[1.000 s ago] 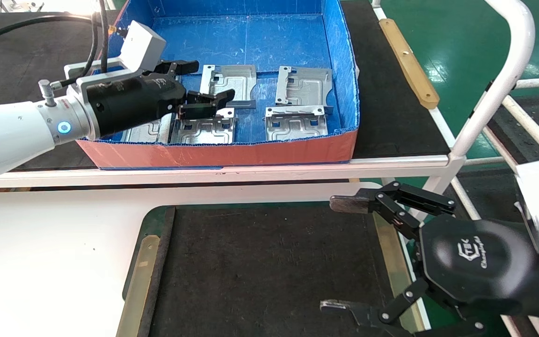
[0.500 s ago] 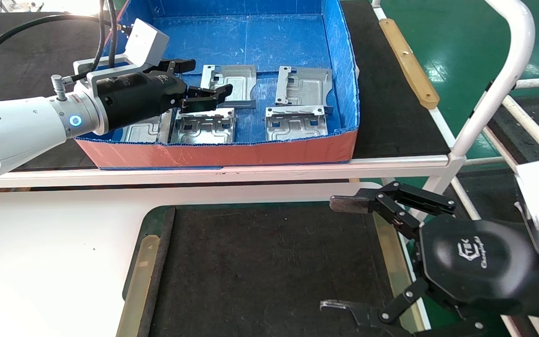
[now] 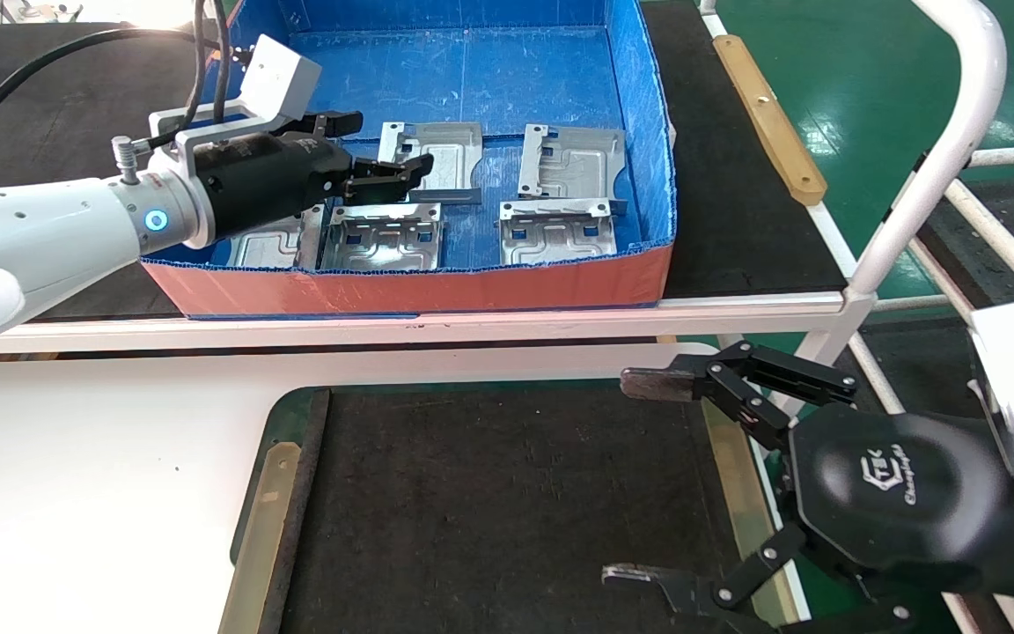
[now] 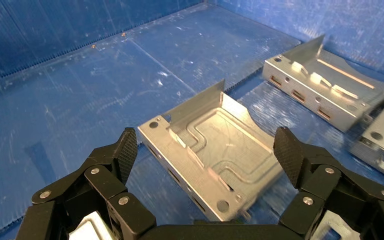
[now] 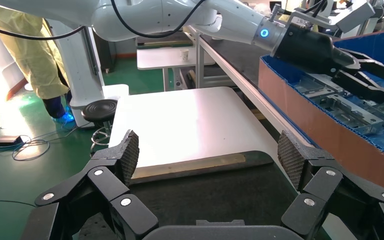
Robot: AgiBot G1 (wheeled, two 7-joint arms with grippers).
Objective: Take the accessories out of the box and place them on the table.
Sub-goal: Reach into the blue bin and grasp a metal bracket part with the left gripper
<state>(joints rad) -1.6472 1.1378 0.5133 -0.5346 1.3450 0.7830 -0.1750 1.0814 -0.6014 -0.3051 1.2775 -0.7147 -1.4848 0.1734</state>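
The box (image 3: 401, 286), blue inside and orange-red outside, stands on the far bench and holds several silvery accessories. My left gripper (image 3: 388, 143) is open and empty inside the box, low over the back-middle accessory (image 3: 445, 150). In the left wrist view that accessory (image 4: 230, 135) lies flat between and just beyond my open gripper (image 4: 206, 152). Others lie at the back right (image 3: 570, 160), front right (image 3: 557, 231) and front middle (image 3: 381, 238); my arm partly hides one at the front left (image 3: 265, 246). My right gripper (image 3: 630, 480) is open and empty over the right edge of the table's (image 3: 102, 458) black mat (image 3: 507, 511).
A white tubular frame (image 3: 956, 132) rises at the right. Tan strips line the table's mat (image 3: 265, 519) and the bench (image 3: 771, 119). The box's near wall stands between the accessories and the table. A person in yellow (image 5: 30, 50) and a stool (image 5: 99, 109) are beyond the table.
My left gripper has moved farther into the box, away from the front-middle accessory and toward the back-middle one, staying open. My right arm has not moved.
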